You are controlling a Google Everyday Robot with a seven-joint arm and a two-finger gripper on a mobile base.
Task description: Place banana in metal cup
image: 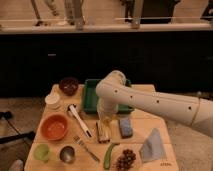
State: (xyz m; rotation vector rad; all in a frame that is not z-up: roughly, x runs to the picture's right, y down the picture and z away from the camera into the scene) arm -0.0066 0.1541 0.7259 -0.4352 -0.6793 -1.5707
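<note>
My white arm point(150, 102) reaches in from the right and bends down over the middle of the wooden table point(150, 90). The gripper point(105, 117) hangs at its lower end, just in front of the green tray, and is shut. A pale-yellow bit right under it looks like the banana point(108, 122), mostly hidden by the arm. I cannot tell whether the gripper touches or holds it. The metal cup point(67, 153), small and shiny grey, stands near the front left edge, well apart from the gripper.
A green tray point(91, 95) sits behind the gripper. To the left are a dark bowl point(68, 85), white cup point(52, 100), orange bowl point(54, 127), light-green cup point(41, 151) and white utensil point(79, 120). In front lie a fork point(88, 149), brown block point(102, 133), cucumber point(110, 155), blue sponge point(125, 127) and grey cloth point(152, 146).
</note>
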